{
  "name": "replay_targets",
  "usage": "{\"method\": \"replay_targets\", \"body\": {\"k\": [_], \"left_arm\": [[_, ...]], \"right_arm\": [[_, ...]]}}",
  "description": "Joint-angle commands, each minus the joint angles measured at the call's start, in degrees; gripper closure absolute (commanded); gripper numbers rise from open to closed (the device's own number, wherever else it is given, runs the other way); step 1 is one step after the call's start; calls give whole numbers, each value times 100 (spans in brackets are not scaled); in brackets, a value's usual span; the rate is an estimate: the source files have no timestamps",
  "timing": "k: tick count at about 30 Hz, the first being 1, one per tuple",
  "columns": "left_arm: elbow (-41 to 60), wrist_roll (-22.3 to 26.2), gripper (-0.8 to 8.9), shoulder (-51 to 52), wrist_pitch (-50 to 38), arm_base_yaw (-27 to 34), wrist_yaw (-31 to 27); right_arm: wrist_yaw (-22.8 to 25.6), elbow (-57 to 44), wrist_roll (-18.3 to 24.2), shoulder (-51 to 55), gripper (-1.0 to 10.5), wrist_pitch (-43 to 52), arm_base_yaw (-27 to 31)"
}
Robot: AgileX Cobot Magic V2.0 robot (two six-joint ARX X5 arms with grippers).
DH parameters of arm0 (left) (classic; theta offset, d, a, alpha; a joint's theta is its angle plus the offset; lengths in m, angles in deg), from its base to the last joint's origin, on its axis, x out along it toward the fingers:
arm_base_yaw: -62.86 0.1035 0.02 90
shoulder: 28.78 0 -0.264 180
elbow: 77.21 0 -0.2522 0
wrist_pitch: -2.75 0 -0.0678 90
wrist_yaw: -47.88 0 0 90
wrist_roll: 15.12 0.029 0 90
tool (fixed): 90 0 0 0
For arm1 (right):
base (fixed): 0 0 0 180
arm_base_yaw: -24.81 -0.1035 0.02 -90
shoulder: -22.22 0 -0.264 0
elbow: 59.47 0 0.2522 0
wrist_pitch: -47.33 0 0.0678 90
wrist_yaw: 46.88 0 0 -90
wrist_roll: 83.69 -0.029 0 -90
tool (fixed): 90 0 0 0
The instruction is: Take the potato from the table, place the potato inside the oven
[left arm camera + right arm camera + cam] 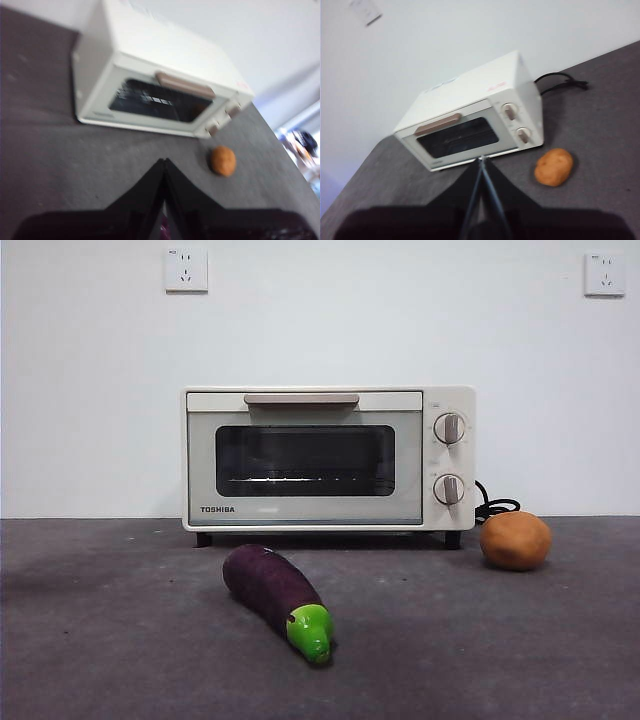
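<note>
The cream-white boxy TOSHIBA toaster oven (328, 458) stands on the dark grey, mottled matte table (120, 640), close to the white wall behind it. Its glass-window door is closed, with the beige bar handle (301, 399) along the top edge of the door and two round knobs (449, 428) stacked at the oven's right end as the front view shows it. A black cord (495, 508) loops out from behind that same end.

The rounded, orange-brown potato (515, 540) lies on the table just beside the oven's knob end, slightly forward of its front face, not touching it and untouched by either gripper. A long dark purple eggplant with a bright green tip (279, 597) lies on the table in front of the oven door, well apart from the potato.

The left gripper (164, 162) hangs in the air in front of the oven with its two black jaws pressed together and nothing between them. The right gripper (482, 159) likewise hangs above the table before the oven, jaws closed tip to tip and empty, the potato lying near it.
</note>
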Motion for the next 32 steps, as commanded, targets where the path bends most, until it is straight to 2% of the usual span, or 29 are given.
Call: {"method": "replay_targets", "body": {"k": [1,10,23,32], "left_arm": [[-455,299,819,-704,249,-129,142],[-1449,494,819,-2341,533,-688,146],[-2323,531,819,-3622,503,-1130,101],[-3471,531,819,-4551,796,-1137,105]], "right_arm": [[-243,308,234,-293,947,-70,0],[-1095,955,229,-1082,947,-411,0],[-1145,1088,317,-1650,947,-1016,0],[-1676,1088,323,-2085,946,-1119,0]]}}
